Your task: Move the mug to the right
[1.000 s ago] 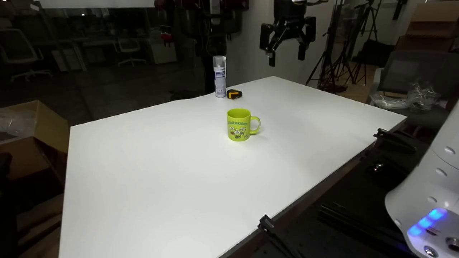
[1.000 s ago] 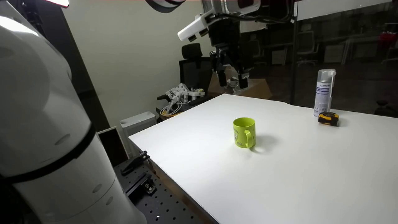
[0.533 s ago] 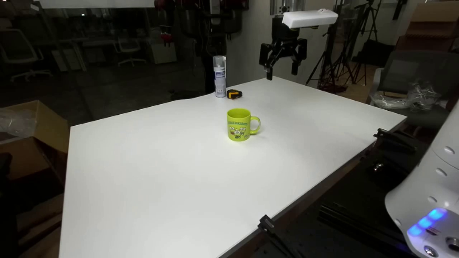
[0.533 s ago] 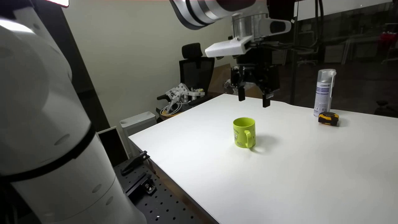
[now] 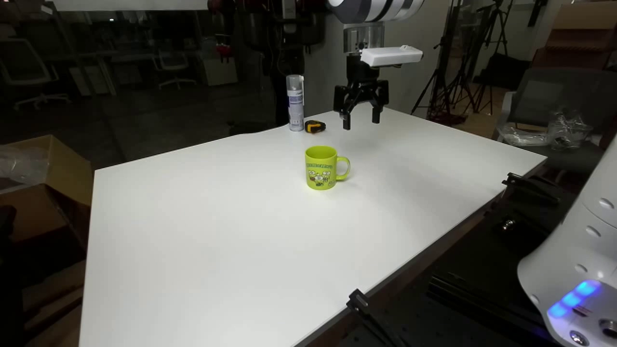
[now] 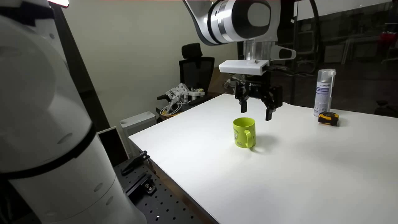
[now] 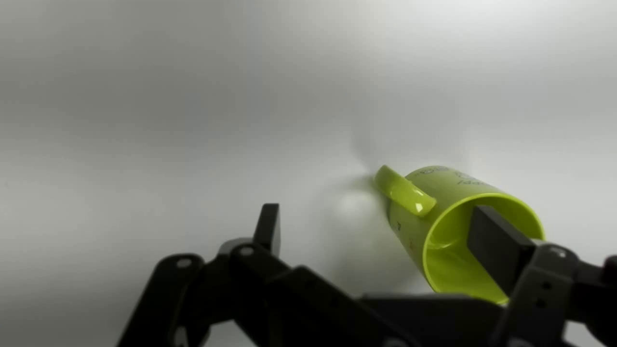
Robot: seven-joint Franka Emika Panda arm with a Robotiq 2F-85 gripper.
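Observation:
The lime-green mug (image 5: pixel 319 168) stands upright on the white table (image 5: pixel 217 231), with printed figures on its side. Its handle points right in that exterior view; it also shows in an exterior view (image 6: pixel 241 134) with the handle toward the camera. My gripper (image 5: pixel 361 124) hangs fingers down, open and empty, above table height and apart from the mug. It shows just above and right of the mug in an exterior view (image 6: pixel 256 114). In the wrist view, one finger (image 7: pixel 496 246) overlaps the mug's (image 7: pixel 446 185) opening, the other lies left of the handle, over bare table.
A spray can (image 5: pixel 295 108) and a black-yellow tape measure (image 5: pixel 315 126) stand at the table's far edge, also seen as a can (image 6: pixel 323 93) and tape measure (image 6: pixel 328 119). Black clamps (image 5: pixel 359 301) sit at the robot-side edge.
My gripper has come down toward table height and moved closer to the mug, leftward in one exterior view and rightward in the other. It stays open. The mug has not moved.

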